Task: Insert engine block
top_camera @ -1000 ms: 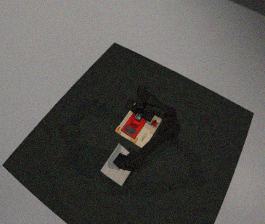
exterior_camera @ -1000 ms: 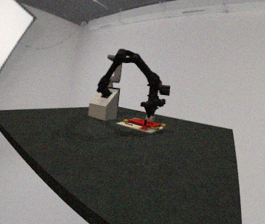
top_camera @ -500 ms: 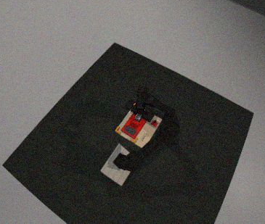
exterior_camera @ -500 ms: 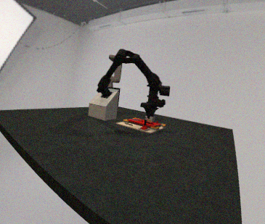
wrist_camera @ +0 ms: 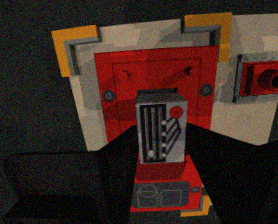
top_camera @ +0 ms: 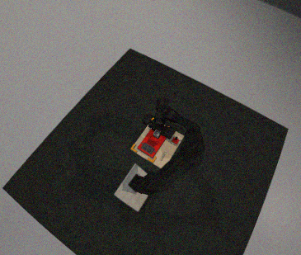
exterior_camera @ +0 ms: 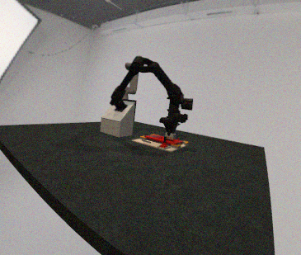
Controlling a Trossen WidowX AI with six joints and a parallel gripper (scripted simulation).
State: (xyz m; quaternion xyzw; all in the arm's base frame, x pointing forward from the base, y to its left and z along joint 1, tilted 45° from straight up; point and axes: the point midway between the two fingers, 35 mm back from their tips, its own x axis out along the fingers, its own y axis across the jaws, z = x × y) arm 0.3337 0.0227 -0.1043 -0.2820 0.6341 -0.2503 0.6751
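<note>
The grey engine block (top_camera: pixel 157 134) (exterior_camera: pixel 170 135) (wrist_camera: pixel 161 142) is upright between the fingers of my gripper (exterior_camera: pixel 170 134) (wrist_camera: pixel 159 129), which is shut on it. Its top shows dark slots on the left and a red disc at the upper right in the wrist view. It stands over the red car body (top_camera: pixel 149 141) (exterior_camera: pixel 155 138) (wrist_camera: pixel 157 57), roughly square to it. The block and fingers hide the opening and the rib. The block still shows above the body in the exterior view; I cannot tell whether its lower end is inside the opening.
The body lies on a beige board (top_camera: pixel 165 152) (wrist_camera: pixel 250 37) with yellow corner brackets (wrist_camera: pixel 75 34) (wrist_camera: pixel 207 21). A red part (top_camera: pixel 176 139) (wrist_camera: pixel 257 79) sits in a grey holder beside the body. The arm's pale base (top_camera: pixel 130 201) (exterior_camera: pixel 116 125) stands nearby on the dark table (top_camera: pixel 83 148) (exterior_camera: pixel 166 197).
</note>
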